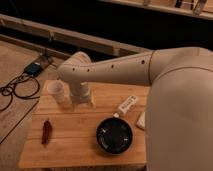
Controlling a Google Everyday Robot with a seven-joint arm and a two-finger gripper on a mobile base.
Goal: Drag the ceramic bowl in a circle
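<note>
The ceramic bowl [115, 136] is wide, round and glossy black, and it sits on the wooden table [75, 150] near the front right. My arm reaches in from the right and bends down at the wrist over the back left of the table. The gripper [82, 105] points down there, up and to the left of the bowl and well apart from it. Its fingers stand open with nothing between them.
A small white cup [56, 90] stands just left of the gripper. A dark red chili-like item [46, 132] lies at the front left. A white packet [128, 105] and another white item [141, 120] lie behind the bowl to the right. Cables and a blue device [35, 67] are on the floor at left.
</note>
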